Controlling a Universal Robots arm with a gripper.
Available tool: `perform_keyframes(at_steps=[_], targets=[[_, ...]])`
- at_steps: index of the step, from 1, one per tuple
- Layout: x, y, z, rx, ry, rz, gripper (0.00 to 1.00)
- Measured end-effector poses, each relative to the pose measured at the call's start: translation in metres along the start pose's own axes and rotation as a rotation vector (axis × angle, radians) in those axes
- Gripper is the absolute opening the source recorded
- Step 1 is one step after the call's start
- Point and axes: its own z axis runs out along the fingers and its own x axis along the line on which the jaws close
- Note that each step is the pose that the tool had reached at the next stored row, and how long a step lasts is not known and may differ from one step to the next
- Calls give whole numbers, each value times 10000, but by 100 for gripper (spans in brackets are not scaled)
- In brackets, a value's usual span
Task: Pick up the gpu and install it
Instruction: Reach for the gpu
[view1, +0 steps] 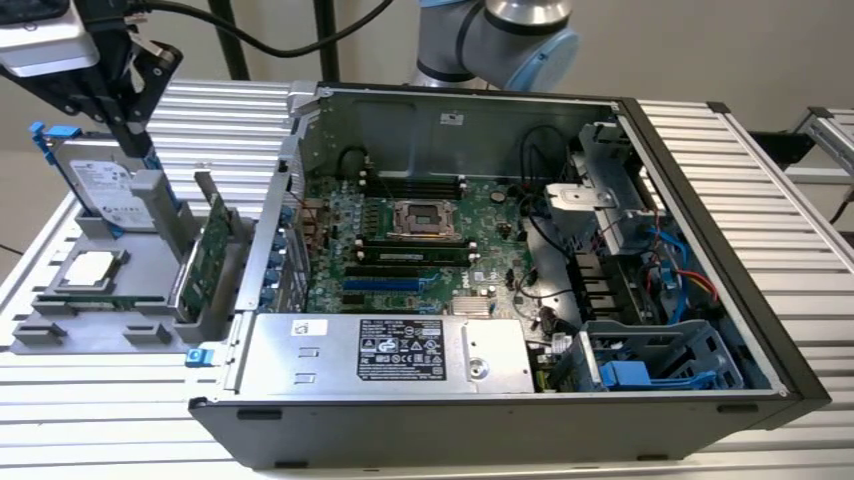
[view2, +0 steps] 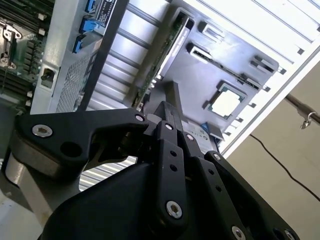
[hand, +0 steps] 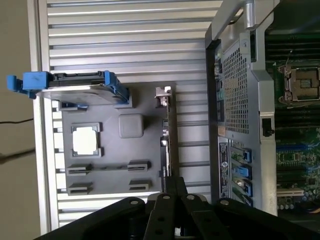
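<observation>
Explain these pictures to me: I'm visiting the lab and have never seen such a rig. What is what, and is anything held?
This is one robot arm with a claw. One camera stands off and sees the whole scene; two ride near the wrist and look past the claw. An open computer case lies on the slatted table. Beside it, a grey tray carries a hard drive, a chip and the gpu, standing on edge. The claw hangs above the tray, shut, holding nothing.
</observation>
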Motion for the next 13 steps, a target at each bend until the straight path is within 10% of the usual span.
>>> perform_keyframes(at_steps=[13], targets=[[34, -2, -1, -1, -1, -9, 0]])
